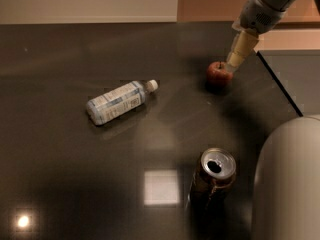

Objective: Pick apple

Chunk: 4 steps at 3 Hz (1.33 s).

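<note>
Apple (219, 74), near far right edge of the table (75, 184); gripper (233, 65) at its upper right, claw spread not discernible; centre astride fruit before closing, lest it roll.

The matt hand (233, 65) hovers at the smooth apple's (218, 74) upper right, over a glossy tabletop (60, 49).

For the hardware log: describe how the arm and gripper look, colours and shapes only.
The gripper, just above the apple at the table's far right, is a cream, tapering piece. It comes off a grey, rounded wrist section of the arm. No cables or markings show. A pale grey rounded shell fills the lower right corner.
</note>
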Available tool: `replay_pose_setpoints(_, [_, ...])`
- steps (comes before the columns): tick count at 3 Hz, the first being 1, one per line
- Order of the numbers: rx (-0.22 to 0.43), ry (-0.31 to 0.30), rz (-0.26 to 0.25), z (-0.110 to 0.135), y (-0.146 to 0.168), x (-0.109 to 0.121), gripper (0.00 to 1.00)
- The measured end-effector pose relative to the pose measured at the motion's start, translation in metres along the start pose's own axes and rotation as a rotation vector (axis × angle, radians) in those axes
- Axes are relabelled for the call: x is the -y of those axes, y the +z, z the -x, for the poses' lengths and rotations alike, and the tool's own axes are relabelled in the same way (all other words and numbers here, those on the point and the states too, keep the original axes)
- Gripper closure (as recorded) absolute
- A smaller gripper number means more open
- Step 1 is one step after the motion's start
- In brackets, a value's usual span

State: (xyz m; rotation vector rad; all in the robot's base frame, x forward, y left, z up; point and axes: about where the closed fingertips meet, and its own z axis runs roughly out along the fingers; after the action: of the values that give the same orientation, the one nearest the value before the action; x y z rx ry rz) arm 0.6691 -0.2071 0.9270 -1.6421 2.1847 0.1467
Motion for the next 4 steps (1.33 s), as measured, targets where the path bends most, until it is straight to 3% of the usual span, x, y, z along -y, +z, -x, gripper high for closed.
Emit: replay_pose_setpoints(4, [0.049, 0.037, 0.068, -0.012, 0.037, -0.007, 0.00])
